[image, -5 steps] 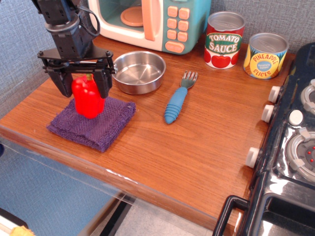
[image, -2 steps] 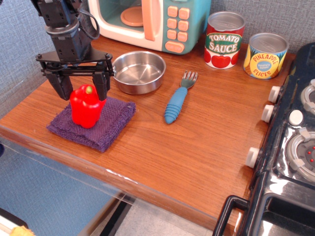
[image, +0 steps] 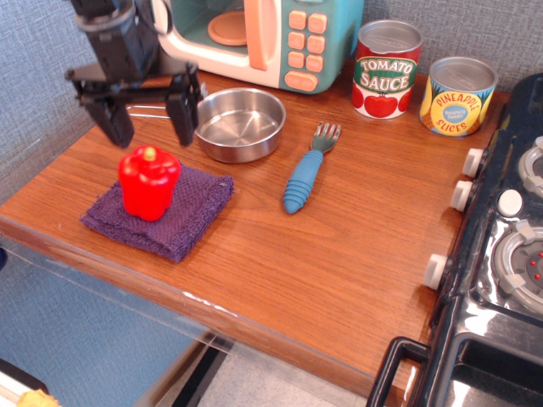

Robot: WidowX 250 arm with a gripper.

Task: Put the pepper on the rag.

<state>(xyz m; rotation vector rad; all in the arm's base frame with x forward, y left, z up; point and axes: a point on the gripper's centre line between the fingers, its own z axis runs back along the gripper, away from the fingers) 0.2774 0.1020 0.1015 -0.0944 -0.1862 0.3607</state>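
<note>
Landmark for all positions: the rag [image: 161, 212].

Rag: folded purple terry square, nubby, lying flat near the front left edge of the wooden counter [image: 339, 254]. No bunching visible.

Pepper [image: 148, 181]: stands upright on the rag, toward its rear-left half, yellow-green stem nub pointing up. Glossy red, lobed, hard-looking plastic; base fully on cloth as far as this view shows. Nothing touches it.

Gripper [image: 146, 117]: above and just behind the rag, clear of the pepper. Both fingers spread wide, wider than the pepper, with nothing between them. Empty.

Step in hand, by judgement: placement looks done; this is the release-and-retreat stage. Task appears essentially complete.

Next move calls for: a straight lift up and away from the rag, with the fingers kept clear of the stem so the pepper is not tipped. Pepper is tall for its footprint and sits on soft cloth, so a brush could topple it.

Right of the rag: blue-handled fork [image: 307, 170]. Behind-right of the rag: empty steel pan [image: 240, 124], close by the gripper's right finger. Further behind: toy microwave [image: 263, 38].
</note>
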